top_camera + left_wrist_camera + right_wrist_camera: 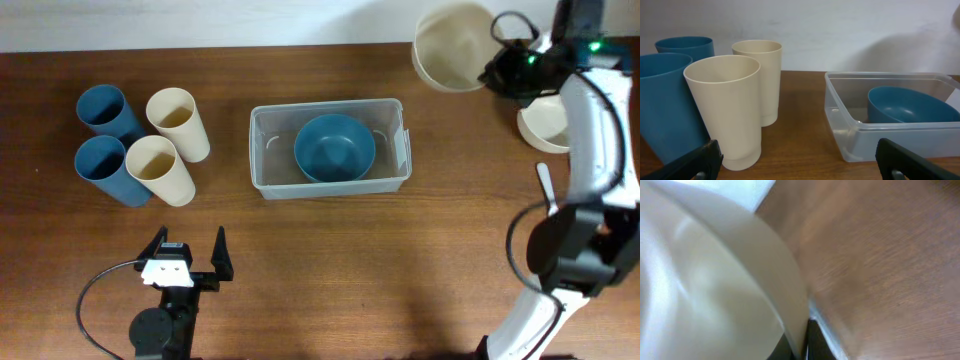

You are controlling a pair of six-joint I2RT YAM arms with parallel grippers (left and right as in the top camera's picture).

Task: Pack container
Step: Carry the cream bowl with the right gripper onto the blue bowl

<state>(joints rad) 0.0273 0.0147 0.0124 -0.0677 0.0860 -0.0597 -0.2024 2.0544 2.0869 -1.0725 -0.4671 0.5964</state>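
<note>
1. Right gripper (497, 70): we record it clenched on the rim of a cream bowl (452, 45). In the right wrist view the bowl's wall fills the left of the picture, and a dark finger (812, 342) presses against its edge at the bottom.
2. The cream bowl is in the air near the far edge of the table (400, 270), just right of the container. In the overhead view its mouth faces up. We see nothing inside it.
3. Left gripper (190, 257): released, with the jaws spread wide. It holds nothing and touches nothing. It sits near the front edge of the table, on the left, and in the left wrist view it faces the cups and the container.
4. Container (262, 150): clear plastic, upright, at the middle of the table toward the far side.
5. In the container we find one blue bowl (334, 148), mouth up, sitting on the floor of the bin. The bowl itself looks empty.
6. Blue cups (105, 108) (100, 165): two, upright, at the far left, one behind the other.
7. Cream cups (178, 120) (158, 168): two, upright, just right of the blue ones, between them and the container. We see nothing in any cup.
8. Second cream bowl (545, 125): on the table at the right, partly hidden under the right arm.
</note>
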